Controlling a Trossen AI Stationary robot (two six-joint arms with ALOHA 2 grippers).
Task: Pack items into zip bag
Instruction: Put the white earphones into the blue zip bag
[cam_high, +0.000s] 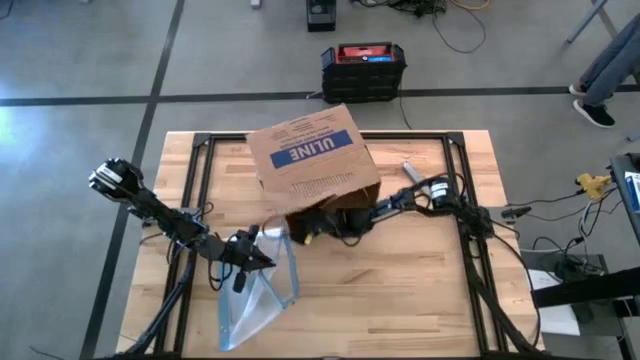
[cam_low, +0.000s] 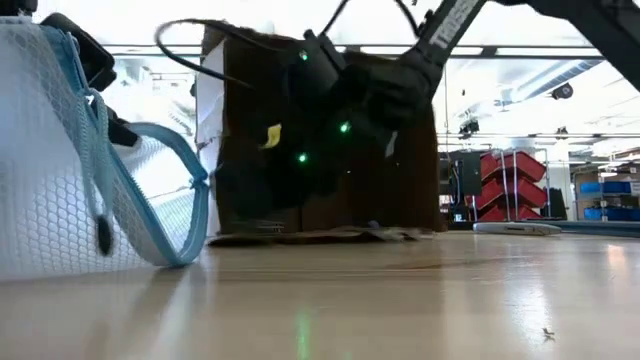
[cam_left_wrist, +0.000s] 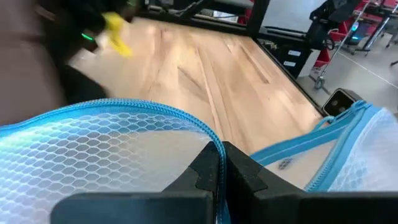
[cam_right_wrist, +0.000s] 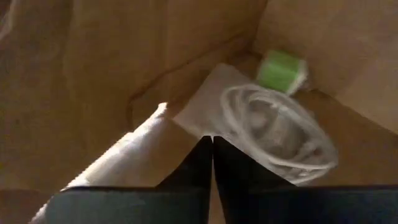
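The zip bag (cam_high: 258, 295) is a clear, mesh-patterned bag with a blue zip strip. It lies on the table near the front left, with its mouth raised and open (cam_left_wrist: 124, 124). My left gripper (cam_high: 243, 258) is shut on the zip edge. The brown ULINE box (cam_high: 315, 155) lies tipped on its side at the table's middle. My right gripper (cam_right_wrist: 212, 146) reaches into the box from the right, shut. Its tips stand at the edge of a white packet with a coiled white cable (cam_right_wrist: 273, 134). A green-and-white piece (cam_right_wrist: 281, 71) lies farther in. My left gripper pinches the bag's blue zip edge (cam_left_wrist: 214, 144) between its two fingers, at one side of the open mouth. That edge is held up off the table, and the bag's lower end (cam_high: 235, 325) lies on the wood. My right gripper: I cannot tell whether its shut tips touch the white packet.
A small yellow piece (cam_high: 307, 238) shows at the box's opening, near my right arm. A flat grey object (cam_high: 412, 170) lies on the table to the right of the box. Bare wood lies at the near right (cam_high: 400, 300). A black and red case (cam_high: 363, 70) stands on the floor behind the table.
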